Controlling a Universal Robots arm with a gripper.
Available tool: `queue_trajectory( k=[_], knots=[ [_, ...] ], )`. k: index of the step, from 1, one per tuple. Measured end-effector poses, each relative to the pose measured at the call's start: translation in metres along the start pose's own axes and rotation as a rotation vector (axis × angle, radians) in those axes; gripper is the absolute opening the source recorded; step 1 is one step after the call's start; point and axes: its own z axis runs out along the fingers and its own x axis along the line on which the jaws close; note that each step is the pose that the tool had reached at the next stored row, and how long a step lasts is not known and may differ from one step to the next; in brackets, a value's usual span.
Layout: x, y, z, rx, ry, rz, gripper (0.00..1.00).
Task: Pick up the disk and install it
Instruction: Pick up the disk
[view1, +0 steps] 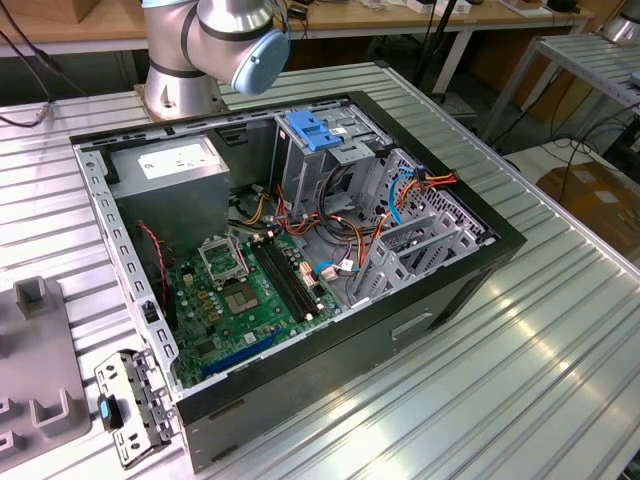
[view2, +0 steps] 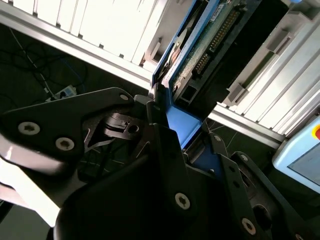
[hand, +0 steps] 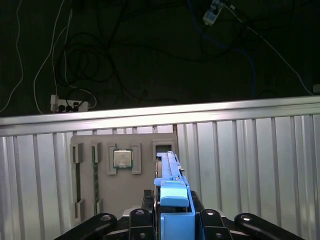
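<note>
a: exterior view first. what's there?
b: the open case (view1: 330, 360) lies on the ribbed table (view1: 540, 350). the arm (view1: 215, 40) rises at eleven o'clock of it. a grey tray (view1: 35, 350) sits at nine o'clock, by the exterior view's left edge.
a: and the second wrist view?
b: the gripper (view2: 182, 132) is closed on the disk (view2: 200, 50). its fingers (view2: 159, 125) pinch the blue carrier (view2: 182, 122) at one end, and the green board side faces the camera.
a: first wrist view?
b: the disk (hand: 169, 165) stands on edge. it runs from the gripper (hand: 174, 210) out to a slot in the tray (hand: 125, 190), just beside a chip (hand: 122, 159). i can't tell whether it is free of the slot.
a: how will it handle?
b: i'd judge it stiff, fairly heavy for its size, and fragile, so no knocks and no pressure on the bare board. the plastic carrier may flex or slip. holding it by the end, square across both rails, looks like the sound grip.
</note>
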Motion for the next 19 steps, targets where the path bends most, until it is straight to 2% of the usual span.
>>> queue_trajectory(
  k=[12, 19],
  knots=[
    [0.0001, -0.0001, -0.0154, -0.0018, 0.0002, 0.0, 0.37],
    [0.0001, 0.0, -0.022, -0.0021, 0.0001, 0.0, 0.37]
  ],
)
